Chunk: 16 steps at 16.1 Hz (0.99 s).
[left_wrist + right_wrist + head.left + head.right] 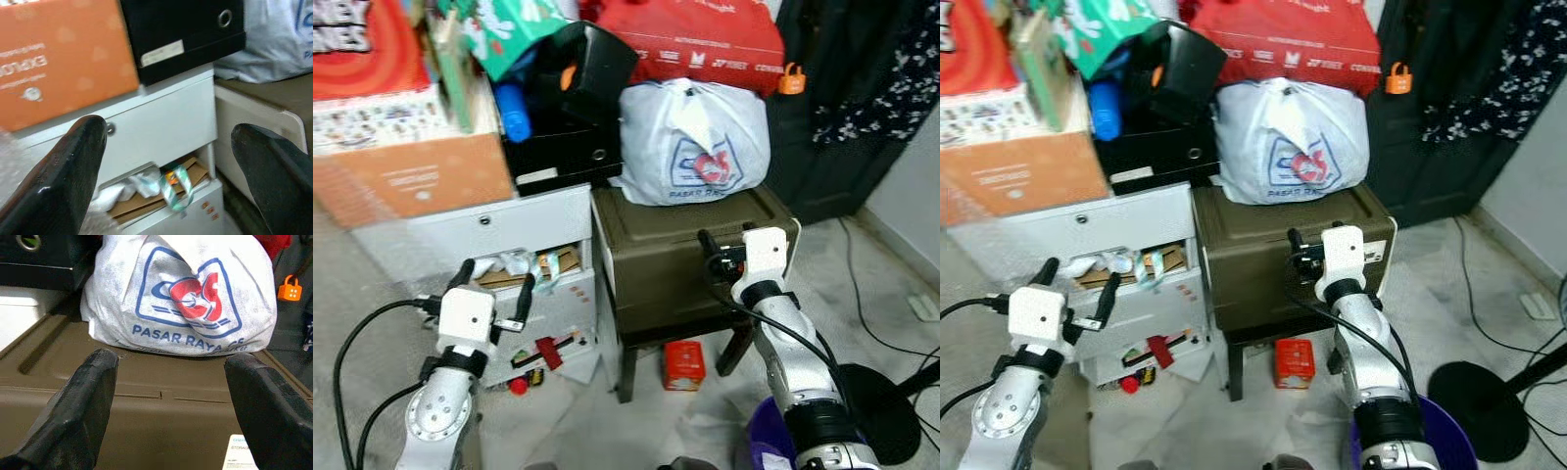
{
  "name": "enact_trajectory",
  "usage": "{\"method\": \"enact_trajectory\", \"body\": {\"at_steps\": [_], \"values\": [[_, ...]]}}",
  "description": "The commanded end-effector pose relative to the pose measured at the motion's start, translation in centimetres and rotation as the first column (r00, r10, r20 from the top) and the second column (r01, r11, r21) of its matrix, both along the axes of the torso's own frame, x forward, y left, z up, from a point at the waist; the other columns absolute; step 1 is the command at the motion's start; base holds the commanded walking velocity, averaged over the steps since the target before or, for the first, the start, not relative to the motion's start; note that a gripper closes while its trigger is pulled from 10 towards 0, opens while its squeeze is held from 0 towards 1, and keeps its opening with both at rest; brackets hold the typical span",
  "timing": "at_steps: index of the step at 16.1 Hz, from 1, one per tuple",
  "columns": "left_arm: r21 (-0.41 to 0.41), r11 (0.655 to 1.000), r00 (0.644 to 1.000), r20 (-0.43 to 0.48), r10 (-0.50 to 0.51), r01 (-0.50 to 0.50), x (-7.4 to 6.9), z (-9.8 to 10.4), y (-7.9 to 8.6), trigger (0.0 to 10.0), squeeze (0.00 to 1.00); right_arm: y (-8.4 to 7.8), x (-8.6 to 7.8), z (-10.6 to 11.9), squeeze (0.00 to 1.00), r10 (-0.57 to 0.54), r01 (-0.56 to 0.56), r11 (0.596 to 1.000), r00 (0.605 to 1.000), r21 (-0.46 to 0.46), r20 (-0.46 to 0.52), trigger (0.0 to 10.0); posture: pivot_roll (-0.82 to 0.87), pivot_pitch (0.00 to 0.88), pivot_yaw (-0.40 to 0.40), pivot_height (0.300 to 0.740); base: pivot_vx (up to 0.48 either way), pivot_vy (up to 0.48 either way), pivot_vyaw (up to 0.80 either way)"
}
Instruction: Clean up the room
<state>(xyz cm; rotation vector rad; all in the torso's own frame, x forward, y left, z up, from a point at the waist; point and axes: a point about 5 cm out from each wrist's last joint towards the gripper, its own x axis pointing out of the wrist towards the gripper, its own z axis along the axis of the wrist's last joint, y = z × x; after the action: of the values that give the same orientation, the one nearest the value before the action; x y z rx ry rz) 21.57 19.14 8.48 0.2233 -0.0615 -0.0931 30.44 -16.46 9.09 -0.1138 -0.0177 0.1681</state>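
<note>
My left gripper (pixel 496 274) is open in front of a white drawer unit (pixel 480 233). Its half-open drawer (pixel 524 266) is stuffed with crumpled paper, cardboard and a green ribbon (pixel 172 188). My right gripper (pixel 724 235) is open close to the front of an olive-brown storage box (pixel 675 274) on a dark stool. A knotted white plastic bag (pixel 693 142) with a red and blue logo sits on that box, just beyond the right fingers (pixel 83 401). A small red tin (pixel 684 365) lies on the floor under the stool.
An orange carton (pixel 411 176) and a black box file (pixel 563 147) are stacked on the drawer unit, with a red bag (pixel 705 39) behind. A purple bin (pixel 764 436) and a black stand base (pixel 881 411) with cables sit at lower right. Red scraps (pixel 548 351) hang from a lower drawer.
</note>
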Motion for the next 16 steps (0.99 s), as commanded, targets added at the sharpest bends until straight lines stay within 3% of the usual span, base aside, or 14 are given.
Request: {"method": "enact_trajectory", "body": {"at_steps": [1, 5, 8, 13, 15, 16], "values": [[0.017, 1.000, 1.000, -0.009, 0.011, -0.011, -0.1, -0.4, 0.4, 10.0, 0.00, -0.1, 0.0, 0.1, 0.00, 0.007, -0.007, 1.000, 1.000, -0.010, 0.005, 10.0, 0.00, 0.000, -0.016, 0.740, 0.000, 0.000, 0.71], [0.061, 0.997, 0.999, -0.033, 0.044, -0.041, -0.6, -1.8, 1.5, 10.0, 0.00, -0.1, 0.2, -0.1, 0.00, 0.008, -0.008, 1.000, 1.000, -0.009, -0.001, 10.0, 0.01, 0.000, -0.016, 0.740, 0.000, 0.000, 0.77], [0.071, 0.994, 0.993, -0.076, 0.089, -0.084, -1.6, -3.1, 2.9, 10.0, 0.00, -0.7, 0.0, -0.7, 0.00, -0.014, 0.014, 0.999, 1.000, -0.029, -0.019, 10.0, 0.01, 0.000, -0.016, 0.740, 0.000, 0.000, 0.00], [0.080, 0.986, 0.968, -0.194, 0.159, -0.146, -5.8, -6.9, 5.2, 10.0, 0.00, -4.7, -2.1, -2.6, 0.00, -0.149, 0.137, 0.973, 0.987, -0.185, -0.055, 10.0, 0.02, 0.000, -0.023, 0.740, 0.000, 0.000, 0.00], [0.072, 0.973, 0.926, -0.297, 0.233, -0.221, -7.8, -9.1, 6.6, 10.0, 0.00, -5.5, -3.9, -3.5, 0.00, -0.171, 0.149, 0.961, 0.982, -0.235, -0.079, 10.0, 0.02, 0.000, -0.021, 0.740, 0.000, 0.000, 0.00], [0.101, 0.952, 0.861, -0.408, 0.304, -0.288, -10.1, -11.5, 8.1, 10.0, 0.00, -6.4, -6.3, -4.8, 0.00, -0.196, 0.158, 0.946, 0.974, -0.282, -0.112, 10.0, 0.02, 0.000, -0.022, 0.740, 0.000, 0.000, 0.00]]}}
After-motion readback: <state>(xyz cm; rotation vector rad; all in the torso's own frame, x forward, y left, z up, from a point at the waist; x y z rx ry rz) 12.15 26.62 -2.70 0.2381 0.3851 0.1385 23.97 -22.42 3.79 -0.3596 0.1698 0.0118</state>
